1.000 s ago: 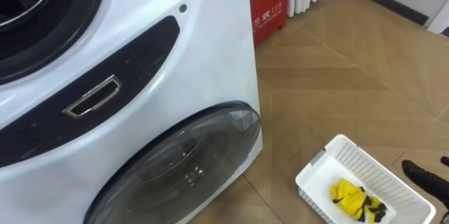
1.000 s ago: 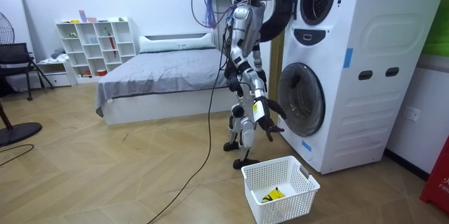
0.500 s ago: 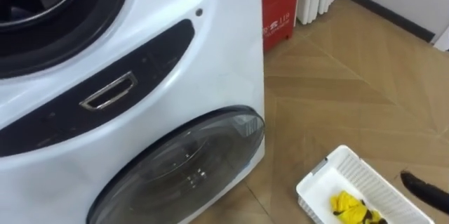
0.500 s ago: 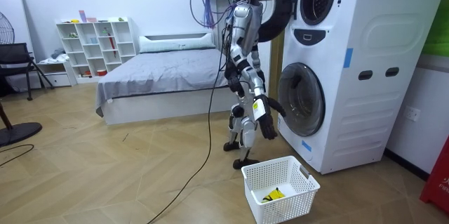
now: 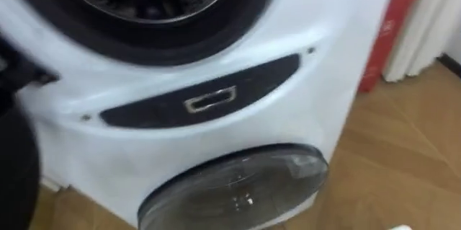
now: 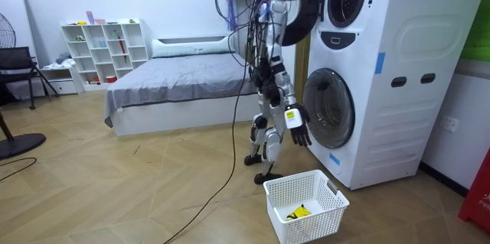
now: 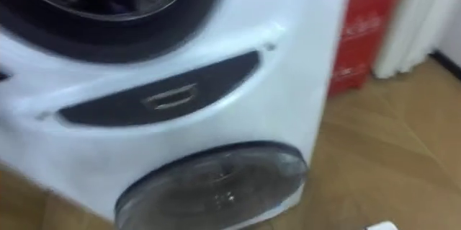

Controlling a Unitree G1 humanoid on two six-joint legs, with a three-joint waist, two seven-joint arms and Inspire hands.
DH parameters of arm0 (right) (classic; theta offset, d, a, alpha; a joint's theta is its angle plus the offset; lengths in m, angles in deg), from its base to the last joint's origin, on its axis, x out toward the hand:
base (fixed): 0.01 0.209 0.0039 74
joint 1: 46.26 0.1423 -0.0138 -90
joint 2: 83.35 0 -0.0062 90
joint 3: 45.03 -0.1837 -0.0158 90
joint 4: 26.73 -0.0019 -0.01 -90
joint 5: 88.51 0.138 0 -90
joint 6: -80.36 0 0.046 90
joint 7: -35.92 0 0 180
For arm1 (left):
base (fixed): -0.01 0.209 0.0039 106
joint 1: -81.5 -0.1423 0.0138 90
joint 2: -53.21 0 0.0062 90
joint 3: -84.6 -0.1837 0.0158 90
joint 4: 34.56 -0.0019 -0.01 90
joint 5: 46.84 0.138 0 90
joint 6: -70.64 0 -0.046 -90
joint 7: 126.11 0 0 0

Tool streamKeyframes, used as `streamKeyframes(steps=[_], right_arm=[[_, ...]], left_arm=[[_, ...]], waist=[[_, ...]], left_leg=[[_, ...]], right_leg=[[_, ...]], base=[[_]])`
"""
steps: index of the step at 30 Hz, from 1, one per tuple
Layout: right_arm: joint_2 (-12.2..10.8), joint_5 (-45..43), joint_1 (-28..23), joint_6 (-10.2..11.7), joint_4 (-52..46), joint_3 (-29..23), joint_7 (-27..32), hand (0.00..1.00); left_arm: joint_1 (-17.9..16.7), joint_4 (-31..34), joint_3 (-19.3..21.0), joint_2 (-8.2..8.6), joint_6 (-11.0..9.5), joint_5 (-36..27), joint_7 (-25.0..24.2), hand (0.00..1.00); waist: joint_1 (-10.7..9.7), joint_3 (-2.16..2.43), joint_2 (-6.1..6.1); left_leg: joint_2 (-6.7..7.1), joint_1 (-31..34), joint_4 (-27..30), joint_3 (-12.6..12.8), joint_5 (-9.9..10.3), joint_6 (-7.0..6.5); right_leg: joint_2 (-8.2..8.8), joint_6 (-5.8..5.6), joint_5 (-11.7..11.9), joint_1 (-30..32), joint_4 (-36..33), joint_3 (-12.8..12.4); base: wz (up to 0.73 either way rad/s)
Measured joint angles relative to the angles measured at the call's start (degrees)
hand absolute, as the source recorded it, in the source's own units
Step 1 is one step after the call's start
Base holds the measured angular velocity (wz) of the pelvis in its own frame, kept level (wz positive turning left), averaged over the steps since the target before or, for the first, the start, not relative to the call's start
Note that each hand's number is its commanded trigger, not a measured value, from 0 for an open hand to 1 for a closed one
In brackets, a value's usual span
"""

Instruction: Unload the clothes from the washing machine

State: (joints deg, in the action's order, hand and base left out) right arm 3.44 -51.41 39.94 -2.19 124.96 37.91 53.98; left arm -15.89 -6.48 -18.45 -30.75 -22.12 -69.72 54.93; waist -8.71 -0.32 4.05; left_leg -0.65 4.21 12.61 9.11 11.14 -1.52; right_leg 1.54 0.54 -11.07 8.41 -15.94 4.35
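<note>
Near the washing machine (image 6: 383, 83), the right hand (image 6: 297, 125) hangs open, and raising it may hit the drum rim (image 5: 216, 32)

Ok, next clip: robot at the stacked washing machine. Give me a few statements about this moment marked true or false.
1. The upper door of the washing machine is swung open. True.
2. The lower door is open too. False: it is closed.
3. The white basket on the floor is empty. False: a yellow cloth lies in it.
4. The right hand hangs open and empty near the lower door. True.
5. The robot kneels at the basket. False: it stands upright in front of the machine, with the basket on the floor beside it.
</note>
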Motion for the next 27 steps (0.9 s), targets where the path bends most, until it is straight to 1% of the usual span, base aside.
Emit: streamKeyframes(steps=[1, 2, 3, 4, 5, 6, 7, 8, 10, 11, 13, 14, 16, 17, 18, 19, 20, 22, 24, 27], right_arm=[[-0.6, -0.4, -0.2, 0.0, 1.2, 1.1, -1.1, 0.0], [-1.3, -0.8, -1.1, -0.1, 2.0, 1.4, -2.4, 0.0], [-1.6, -1.0, -1.4, -0.1, 2.2, 1.4, -2.8, 0.0], [-2.2, -1.1, -1.7, -0.2, 2.2, 1.3, -3.4, 0.0], [-2.3, -1.2, -1.8, -0.6, 2.2, 1.3, -3.9, 0.0], [-2.3, -1.4, -1.8, -0.8, 2.2, 1.3, -4.1, 0.0], [-2.3, -1.9, -1.7, -1.1, 2.3, 1.2, -4.4, 0.0], [-2.3, -3.1, -1.5, -1.2, 2.3, 1.2, -4.5, 0.0], [-2.4, -5.2, -1.3, -1.2, 2.4, 1.3, -4.6, 0.0], [-2.6, -5.9, -1.2, -1.2, 2.4, 1.3, -5.0, 0.0], [-3.2, -6.1, -1.0, -1.2, 2.5, 1.3, -5.2, 0.0], [-3.3, -6.1, -0.8, -1.2, 2.6, 1.3, -5.6, 0.0], [-3.4, -6.2, -0.9, -1.2, 2.8, 1.3, -6.4, 0.0], [-3.5, -6.2, -1.1, -1.2, 2.9, 1.3, -6.9, 0.0], [-3.5, -6.2, -1.0, -1.2, 2.9, 1.3, -7.2, 0.0], [-3.6, -6.2, -1.1, -1.3, 3.1, 1.3, -7.6, 0.0], [-3.7, -6.6, -1.3, -1.3, 3.1, 1.3, -8.2, 0.0], [-3.9, -8.2, -1.3, -1.3, 3.1, 1.3, -9.1, 0.0], [-4.3, -9.9, -1.2, -1.4, 3.3, 1.3, -9.9, 0.0], [-4.3, -10.8, -1.2, -1.6, 3.3, 1.3, -11.3, 0.0]], left_arm=[[-0.4, 0.0, 0.7, 0.14, 0.0, 1.0, 0.1, 0.0], [-0.7, 0.0, 1.8, 0.21, -0.2, 1.8, 0.1, 0.0], [-0.9, 0.0, 2.2, 0.21, -0.3, 2.1, 0.1, 0.0], [-1.2, 0.0, 3.0, 0.37, -0.3, 2.3, 0.1, 0.0], [-1.3, -0.3, 3.8, 0.56, -0.3, 2.3, 0.1, 0.0], [-1.3, -0.4, 4.0, 0.59, -0.3, 2.2, 0.2, 0.0], [-1.5, -0.4, 4.3, 0.59, -0.3, 2.2, 0.8, 0.0], [-1.9, -0.5, 5.3, 0.7, -0.3, 2.3, 1.0, 0.0], [-2.4, -0.8, 6.9, 0.78, -0.4, 2.3, 1.6, 0.0], [-2.3, -1.2, 7.7, 0.81, -0.8, 2.3, 2.2, 0.0], [-2.4, -1.8, 8.7, 0.83, -1.5, 2.6, 2.5, 0.0], [-2.4, -1.9, 9.1, 0.83, -1.6, 3.3, 2.5, 0.0], [-2.5, -2.2, 10.3, 0.91, -1.6, 4.5, 2.5, 0.0], [-2.9, -2.1, 10.9, 0.89, -1.8, 5.3, 2.6, 0.0], [-3.2, -2.1, 11.1, 0.9, -1.9, 5.9, 2.6, 0.0], [-3.5, -2.2, 11.2, 0.89, -2.2, 6.2, 2.6, 0.0], [-3.5, -2.2, 11.2, 0.89, -2.3, 6.4, 2.6, 0.0], [-3.3, -2.2, 11.7, 0.9, -2.4, 7.8, 2.6, 0.0], [-3.3, -2.6, 13.2, 0.89, -2.4, 9.8, 2.7, 0.0], [-3.4, -3.8, 14.5, 0.9, -2.4, 10.2, 2.8, 0.0]], waist=[[0.4, -0.02, -0.77], [1.3, 0.19, -1.68], [1.4, 0.16, -2.07], [1.8, 0.29, -2.17], [2.7, 0.22, -2.81], [2.9, 0.36, -2.72], [3.2, 0.17, -3.19], [4.0, 0.28, -3.23], [4.5, 0.2, -3.65], [4.7, 0.11, -3.93], [5.7, 0.16, -4.13], [5.8, 0.16, -4.13], [6.0, 0.07, -3.98], [6.0, -0.03, -3.89], [6.0, -0.03, -3.85], [5.9, -0.05, -3.74], [5.8, -0.08, -3.69], [6.0, -0.19, -3.54], [6.2, -0.22, -3.57], [6.8, -0.31, -3.39]], left_leg=[[0.0, -0.7, 0.0, -0.9, 0.0, 0.04], [-0.05, -1.1, 0.1, -1.6, 0.0, 0.06], [-0.1, -1.4, 0.2, -1.8, 0.0, 0.08], [-0.2, -1.8, 0.1, -1.8, 0.1, 0.25], [-0.3, -2.0, 0.0, -1.8, 0.2, 0.48], [-0.34, -2.1, 0.0, -1.8, 0.3, 0.56], [-0.36, -2.7, -0.4, -1.8, 0.3, 0.64], [-0.41, -3.6, -1.5, -1.8, 0.3, 0.67], [-0.42, -4.3, -2.1, -2.0, 0.4, 0.75], [-0.42, -4.7, -2.4, -2.1, 0.4, 0.76], [-0.4, -5.0, -2.4, -2.4, 0.4, 0.77], [-0.34, -5.1, -2.5, -3.1, 0.4, 0.78], [-0.34, -6.0, -3.2, -3.4, 0.4, 0.78], [-0.32, -6.5, -3.2, -3.7, 0.4, 0.79], [-0.32, -6.9, -3.2, -3.8, 0.4, 0.8], [-0.29, -7.1, -3.2, -4.1, 0.4, 0.8], [-0.17, -7.1, -3.1, -4.5, 0.4, 0.8], [-0.05, -7.1, -3.1, -4.5, 0.4, 0.8], [0.09, -7.2, -3.1, -4.5, 0.4, 0.8], [0.46, -7.5, -2.9, -4.5, 0.5, 0.78]], right_leg=[[0.09, 0.13, -0.1, -1.6, 0.8, 1.0], [0.07, 0.22, -0.2, -2.9, 1.8, 2.1], [0.04, 0.24, -0.1, -3.5, 2.4, 2.6], [-0.03, 0.3, -0.1, -4.6, 3.3, 3.3], [-0.13, 0.31, -0.1, -5.4, 3.5, 3.5], [-0.18, 0.34, -0.1, -5.6, 3.5, 3.7], [-0.25, 0.36, 0.0, -6.2, 3.9, 3.7], [-0.44, 0.41, 0.2, -6.7, 4.4, 3.5], [-0.52, 0.37, 0.2, -7.3, 5.0, 3.5], [-0.56, 0.34, 0.3, -7.7, 5.4, 3.5], [-0.55, 0.33, 0.3, -7.9, 5.3, 3.5], [-0.54, 0.29, 0.3, -8.1, 5.3, 3.7], [-0.56, 0.27, 0.4, -8.7, 5.4, 3.8], [-0.51, 0.23, 0.4, -9.5, 5.4, 4.3], [-0.44, 0.23, 0.4, -9.9, 5.4, 4.6], [0.14, 0.21, 0.4, -10.6, 5.3, 5.3], [0.34, 0.17, 0.4, -10.8, 5.2, 6.1], [0.54, 0.08, 0.3, -10.8, 5.2, 6.5], [0.65, -0.07, 0.2, -10.9, 5.1, 6.5], [0.83, -0.39, 0.0, -11.2, 5.1, 6.4]], base=[[0.54], [0.53], [0.44], [0.27], [0.18], [0.05], [-0.05], [-0.11], [-0.07], [-0.03], [-0.04], [0.03], [0.1], [0.13], [0.2], [0.24], [0.25], [0.19], [0.04], [0.0]])
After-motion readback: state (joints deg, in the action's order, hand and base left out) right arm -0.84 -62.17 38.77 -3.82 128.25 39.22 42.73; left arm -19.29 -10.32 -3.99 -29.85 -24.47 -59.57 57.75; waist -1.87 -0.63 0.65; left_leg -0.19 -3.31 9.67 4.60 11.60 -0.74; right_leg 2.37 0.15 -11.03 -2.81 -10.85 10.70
